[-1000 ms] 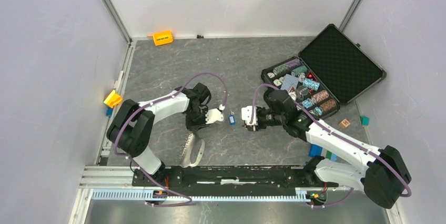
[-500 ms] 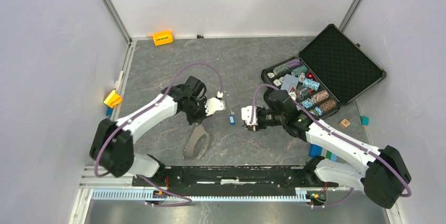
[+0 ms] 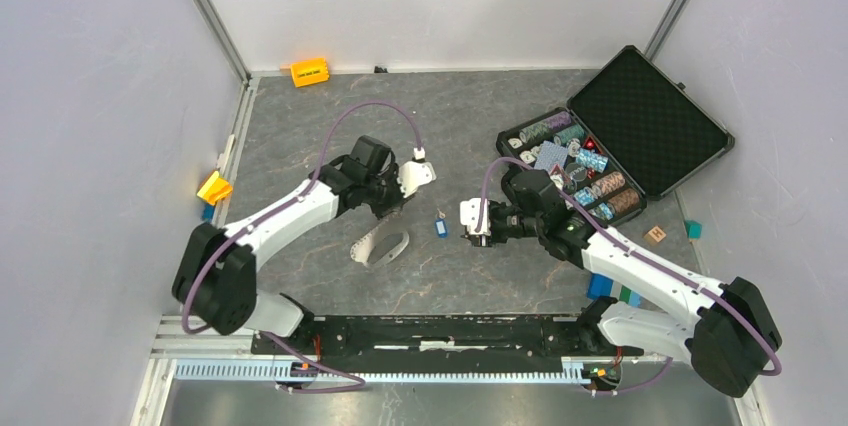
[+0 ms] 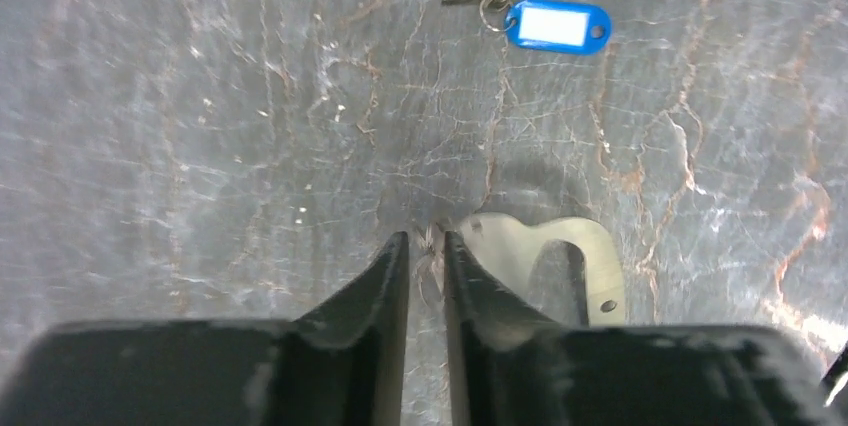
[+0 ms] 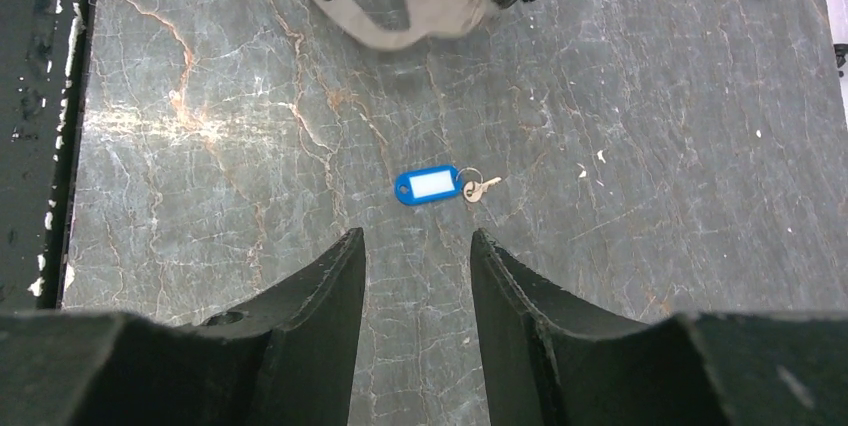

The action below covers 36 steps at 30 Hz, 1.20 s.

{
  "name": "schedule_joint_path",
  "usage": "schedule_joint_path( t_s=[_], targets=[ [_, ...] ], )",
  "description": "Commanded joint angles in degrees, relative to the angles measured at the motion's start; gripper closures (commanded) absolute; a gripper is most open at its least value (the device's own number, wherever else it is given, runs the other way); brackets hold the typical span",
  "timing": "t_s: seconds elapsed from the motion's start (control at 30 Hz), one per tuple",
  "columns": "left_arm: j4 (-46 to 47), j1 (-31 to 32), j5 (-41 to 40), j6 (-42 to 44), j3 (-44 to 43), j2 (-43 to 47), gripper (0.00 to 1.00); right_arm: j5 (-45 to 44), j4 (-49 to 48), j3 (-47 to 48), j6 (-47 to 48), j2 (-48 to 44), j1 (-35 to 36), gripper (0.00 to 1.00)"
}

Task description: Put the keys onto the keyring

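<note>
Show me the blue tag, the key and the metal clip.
blue tag [image 5: 427, 186], right wrist view, white label
key [image 5: 489, 183], right wrist view, blade
metal clip [image 4: 560, 231], left wrist view, top bar

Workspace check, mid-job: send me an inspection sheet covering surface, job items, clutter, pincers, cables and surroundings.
Surface: dark marbled tabletop with pale flecks.
Job's things: blue key tag with its ring and one small key lies flat between the arms. A curved metal piece, possibly the keyring, sits at the left pincer's tips.
Clutter: open chip case, orange block, yellow piece, wooden block.
Pincers: left pincer is nearly shut, seemingly on the curved metal piece's end. Right pincer is open, empty and above the tag.
Cables: a purple cable loops on each arm, away from the tag.
Surroundings: pale walls; nothing else seen.
</note>
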<state>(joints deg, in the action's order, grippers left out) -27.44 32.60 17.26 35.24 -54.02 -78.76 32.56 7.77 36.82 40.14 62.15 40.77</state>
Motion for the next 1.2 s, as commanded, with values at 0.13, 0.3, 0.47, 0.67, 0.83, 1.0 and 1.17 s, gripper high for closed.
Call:
schedule_joint_path(
  t_s=[0.13,0.3,0.47,0.67,0.83,1.0,1.17],
  targets=[
    [6.29,-1.32,-8.03,-5.73,-0.10,0.59,0.22,0.66,-2.06,-0.08,-0.59,-1.02,-1.22,0.51],
    [-5.90,-2.05,-13.02,-6.07,0.68,6.35,0.03,1.05,-1.97,-0.17,-0.28,-1.15,-1.34,0.51],
    [-16.56,-2.35,-17.04,-4.51,3.85,7.50,0.08,1.35,-1.54,-0.08,-0.06,-0.84,-1.31,0.51],
    [-20.24,-2.76,-13.59,11.28,8.92,10.62,0.22,1.89,-1.44,0.01,-0.06,-0.55,-1.33,0.51],
    [-20.07,-2.94,-10.60,25.70,12.39,12.46,0.23,1.90,-1.02,0.18,0.02,-0.05,-1.31,0.50],
    [-18.60,-3.14,-10.20,32.68,12.92,9.02,0.24,1.99,-0.93,0.18,0.10,0.19,-1.31,0.50],
    [-17.73,-3.49,-9.66,37.70,12.40,4.46,0.28,1.99,-0.56,0.11,0.42,0.26,-1.31,0.50]
  ],
)
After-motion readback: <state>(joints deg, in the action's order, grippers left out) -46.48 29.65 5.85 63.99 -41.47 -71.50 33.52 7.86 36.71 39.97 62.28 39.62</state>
